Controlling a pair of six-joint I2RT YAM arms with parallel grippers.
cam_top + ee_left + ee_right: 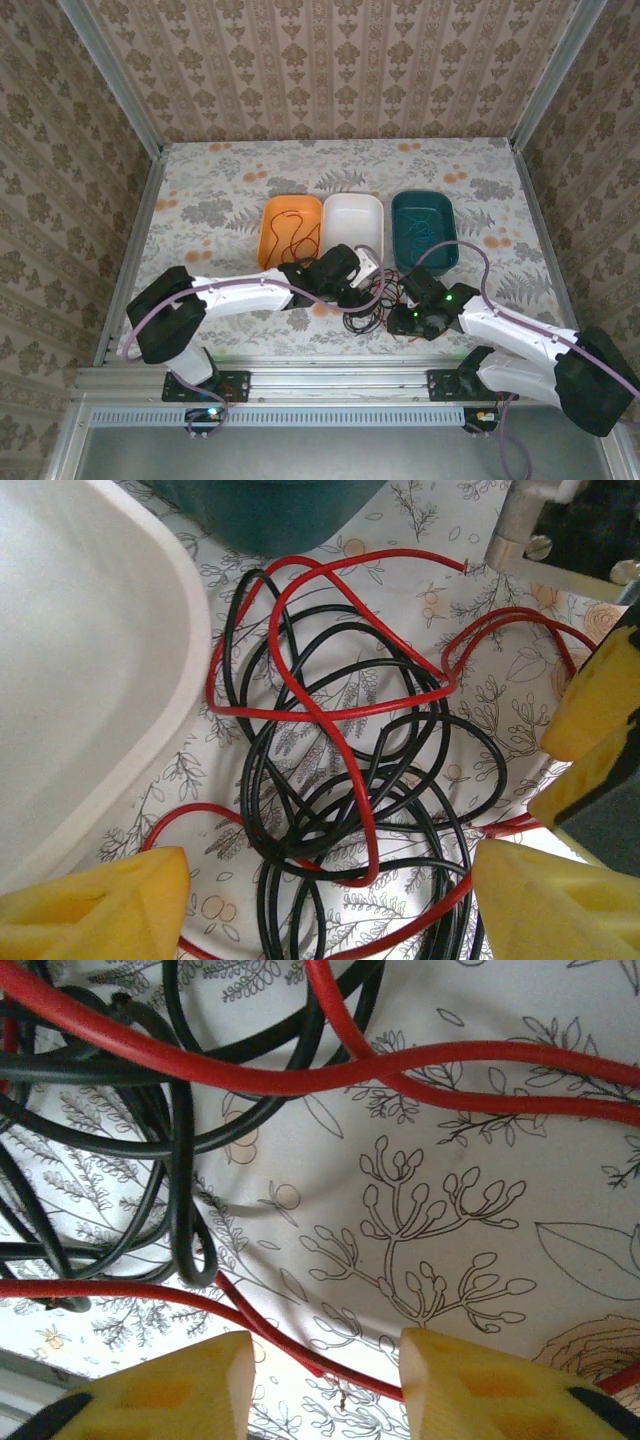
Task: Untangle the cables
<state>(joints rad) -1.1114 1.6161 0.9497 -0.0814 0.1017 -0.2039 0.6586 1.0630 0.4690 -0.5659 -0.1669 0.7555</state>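
Scene: We see the tangle [362,318] of cables lying on the floral table [200,190], just in front of the white tray [352,225] and between both arms.
Left gripper [332,865]: Spread wide, straddling the heap, gripping nothing.
Right gripper [327,1345]: Jaws partly apart, low over the table; a strand of the red cable [340,716] runs between them, unpinched.
Step in hand: We judge it to be parting red from the black cable [182,1160].
Doing it well: We would pinch one red strand near an end and lift slowly while the other claw pins the black loops.
Count: Two grippers. Three trays, including the orange tray [266,235] and the teal tray [445,225], each of which holds one thin coil. Two colours in the heap, with strands too interlaced to number.
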